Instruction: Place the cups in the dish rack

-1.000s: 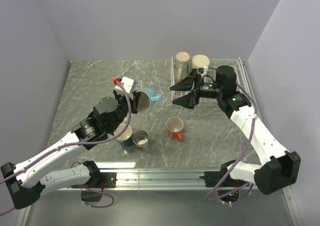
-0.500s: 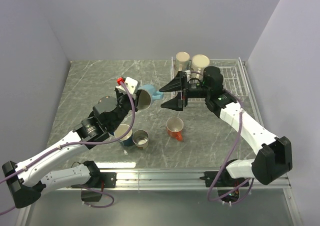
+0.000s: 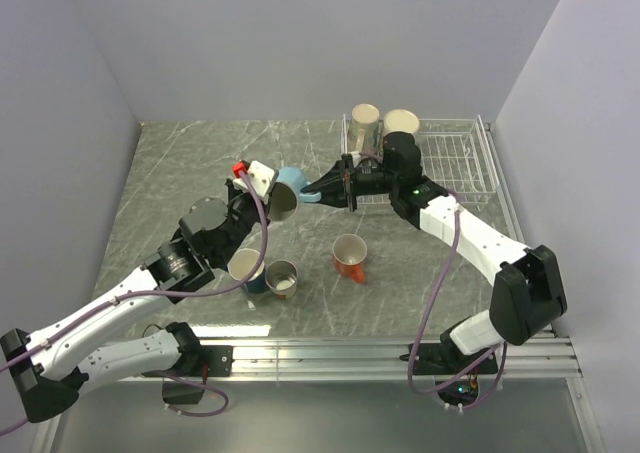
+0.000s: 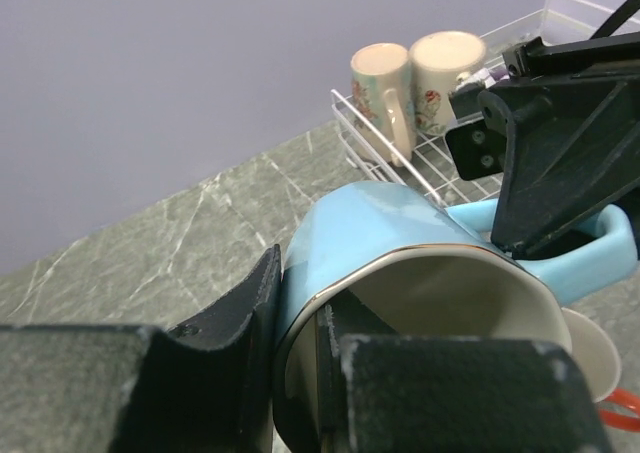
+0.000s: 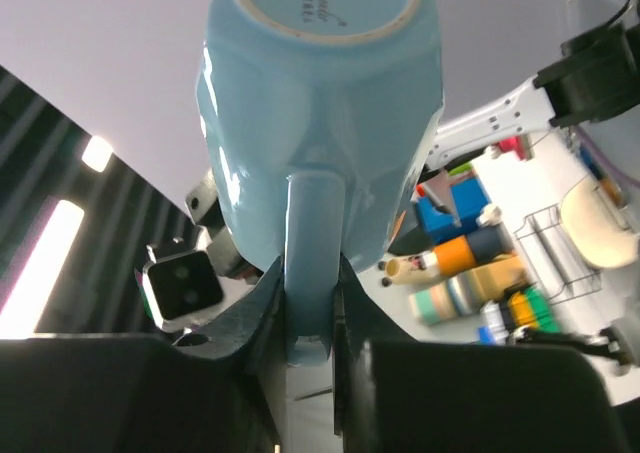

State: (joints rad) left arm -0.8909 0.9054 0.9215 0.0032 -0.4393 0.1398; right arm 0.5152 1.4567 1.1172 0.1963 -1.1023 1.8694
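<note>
Light blue handled mug (image 3: 293,181) hangs sideways over the grey counter (image 3: 190,163), left of the white wire dish rack (image 3: 455,158). Left jaws pinch its rim; right jaws squeeze its handle, pointing right.

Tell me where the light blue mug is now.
In the top view the light blue mug is mid-table, held between both arms: left fingers on its rim, right fingers on its handle, left of the dish rack.

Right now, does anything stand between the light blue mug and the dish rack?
Yes, the right tool. Left tool and right tool hold the light blue mug mid-air; the dish rack holds two mugs, far-left corner.
</note>
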